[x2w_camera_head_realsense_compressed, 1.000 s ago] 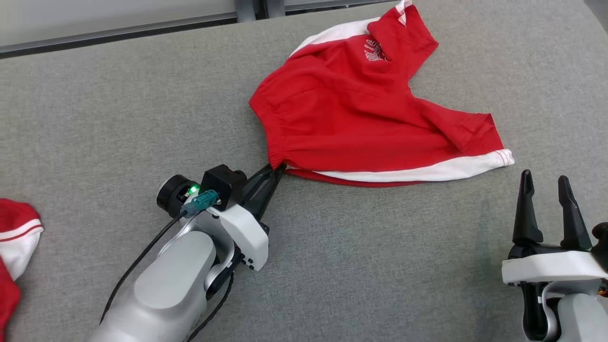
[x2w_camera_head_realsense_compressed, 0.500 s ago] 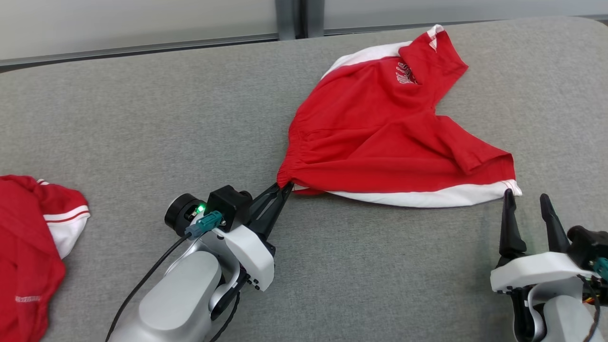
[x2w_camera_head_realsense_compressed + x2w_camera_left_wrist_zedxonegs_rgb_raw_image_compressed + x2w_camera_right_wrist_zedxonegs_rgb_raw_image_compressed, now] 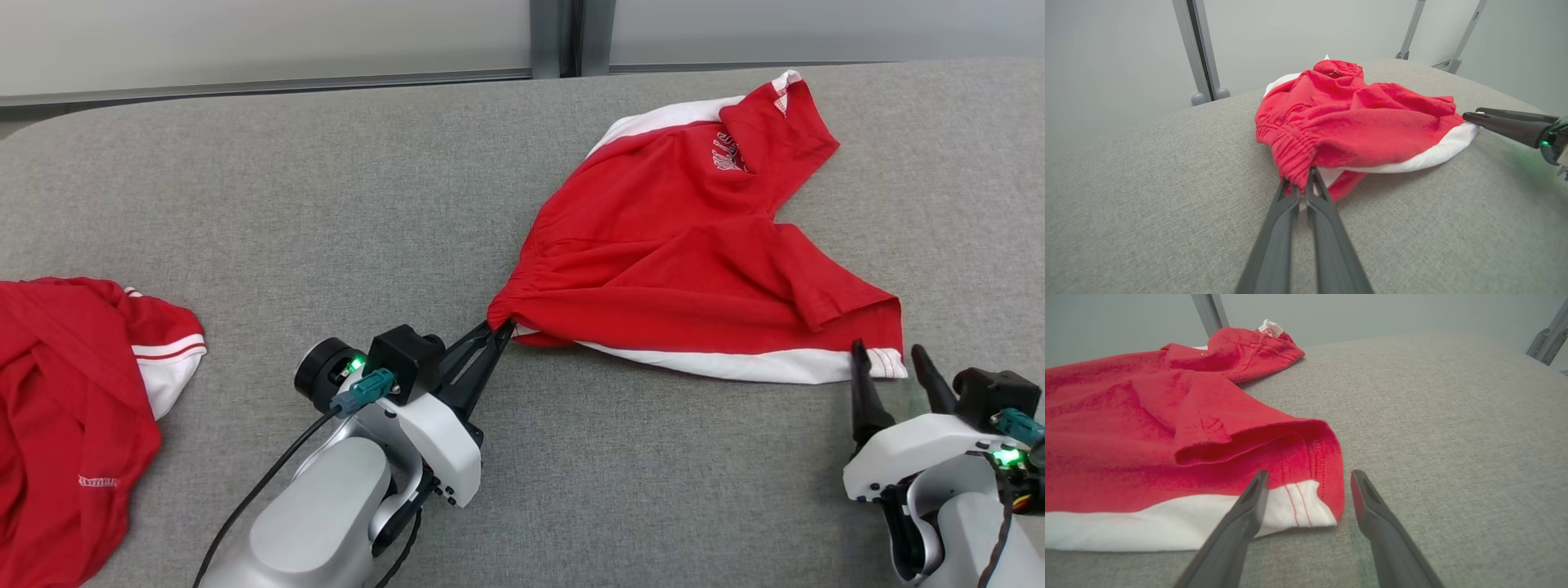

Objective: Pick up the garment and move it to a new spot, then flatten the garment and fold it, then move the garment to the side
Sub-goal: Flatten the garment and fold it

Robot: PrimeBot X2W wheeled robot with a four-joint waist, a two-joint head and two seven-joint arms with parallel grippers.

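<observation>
Holding anything, that left gripper (image 3: pixel 498 331)?

Yes. Your left fingers (image 3: pixel 1274 245) are clamped together on the red garment (image 3: pixel 678 269), pinching the gathered, elastic-looking edge at its near left tip. The cloth bunches into a small knot right at the fingertips.

And the right gripper (image 3: pixel 886 353)?

Your right fingers (image 3: pixel 1237 522) stand spread wide and grasp nothing. They straddle the garment's near right corner, where the white stripe meets the stitched red hem. One finger sits over the white band, the other over bare cloth just beside the garment. Whether either tip touches the fabric, I cannot tell.

Where does the garment lie?

It lies rumpled on the grey table (image 3: pixel 326 188), with a flap folded over on its right half and white lettering near its far end. Well to the left of the garment, a second red-and-white garment (image 3: pixel 65 408) lies heaped.
</observation>
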